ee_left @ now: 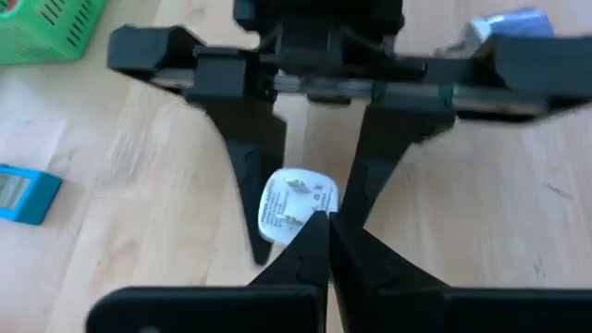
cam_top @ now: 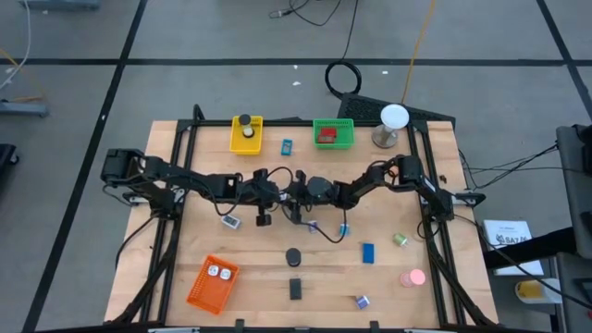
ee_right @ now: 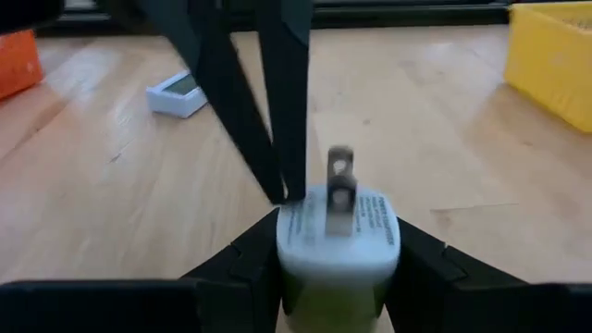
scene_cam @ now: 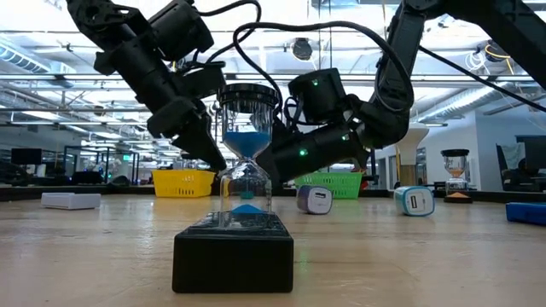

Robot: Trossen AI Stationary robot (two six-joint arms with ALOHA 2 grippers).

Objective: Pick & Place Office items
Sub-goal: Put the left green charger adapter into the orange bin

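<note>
A green and white plug charger (ee_right: 338, 245) with two metal prongs (ee_right: 340, 185) is held above the table's middle by my right gripper (ee_right: 338, 268). My left gripper (ee_left: 324, 231) comes at it from the table's left, slanting down, fingers shut, tips at the charger's (ee_left: 294, 208) pronged face. In the high view the two grippers meet at the table's middle (cam_top: 294, 192), and the charger is mostly hidden there. In the low view an hourglass (scene_cam: 247, 170) stands in front of them. My right gripper pinches the charger's green body (ee_right: 305, 264) between its two fingers, one on each side, coming nearly level from the table's right. The charger is clear of the table, its prongs toward the left arm. My left gripper's shut fingertips (ee_left: 314, 242) touch the rim of the pronged face (ee_right: 298, 208), beside the prongs. Nothing shows between these fingers.
Yellow basket (cam_top: 246, 135) and green basket (cam_top: 333, 133) at the far edge, orange basket (cam_top: 213, 282) near left. Loose pieces: black disc (cam_top: 293, 256), black block (cam_top: 295, 289), blue block (cam_top: 368, 252), pink piece (cam_top: 413, 277), white piece (cam_top: 229, 222). A white ball on a stand (cam_top: 394, 125) is far right.
</note>
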